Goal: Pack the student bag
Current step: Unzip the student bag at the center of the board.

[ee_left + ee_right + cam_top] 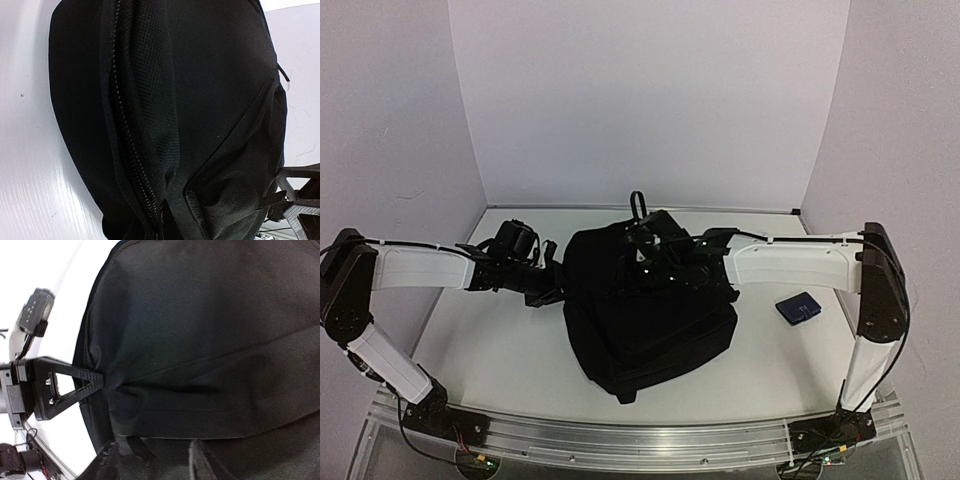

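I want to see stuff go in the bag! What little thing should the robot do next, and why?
Probably shut the open jaws of the right gripper on the fabric under them and lift a little. The left gripper pinches the left side of the student bag, its zipper looks closed where visible, and the blue pouch lies outside on the table.

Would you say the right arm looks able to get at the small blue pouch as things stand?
Probably yes: the blue pouch lies uncovered on the table, apart from the student bag and beside the right arm. The right claw, over the bag, would have to swing back toward it.
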Robot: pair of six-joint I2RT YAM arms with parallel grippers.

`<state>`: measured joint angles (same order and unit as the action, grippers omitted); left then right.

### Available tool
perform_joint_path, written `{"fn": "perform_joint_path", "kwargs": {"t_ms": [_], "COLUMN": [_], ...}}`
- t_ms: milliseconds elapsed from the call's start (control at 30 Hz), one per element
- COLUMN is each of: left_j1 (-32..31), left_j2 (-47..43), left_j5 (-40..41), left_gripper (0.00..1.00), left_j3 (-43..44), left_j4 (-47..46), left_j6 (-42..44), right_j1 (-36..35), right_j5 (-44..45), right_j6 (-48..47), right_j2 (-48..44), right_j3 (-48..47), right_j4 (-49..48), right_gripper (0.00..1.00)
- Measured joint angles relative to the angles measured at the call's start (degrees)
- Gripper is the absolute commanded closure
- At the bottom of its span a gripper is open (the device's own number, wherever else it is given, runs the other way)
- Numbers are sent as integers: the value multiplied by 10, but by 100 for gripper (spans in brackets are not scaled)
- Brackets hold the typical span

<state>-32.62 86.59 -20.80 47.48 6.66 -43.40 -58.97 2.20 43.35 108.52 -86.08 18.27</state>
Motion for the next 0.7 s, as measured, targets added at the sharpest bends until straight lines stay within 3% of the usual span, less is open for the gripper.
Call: {"fn": "perform_joint_path", "kwargs": {"t_ms": [367,633,700], "left_j1": [0,0,0], "left_j2": [0,0,0], "left_j5": [0,0,1], "left_gripper": [100,100,100], "left_j3": [0,0,0], "left_j4": [4,4,5], "left_j6": [0,0,0], "right_j1": [-1,-1,-1], "right_j5": [-30,-36,-36], "right_j6": [-9,-12,-15], "right_j2": [16,26,26], "right_j3": [-14,-14,-15], "right_j4": [-12,-17,-19], "right_gripper": [65,96,100]}}
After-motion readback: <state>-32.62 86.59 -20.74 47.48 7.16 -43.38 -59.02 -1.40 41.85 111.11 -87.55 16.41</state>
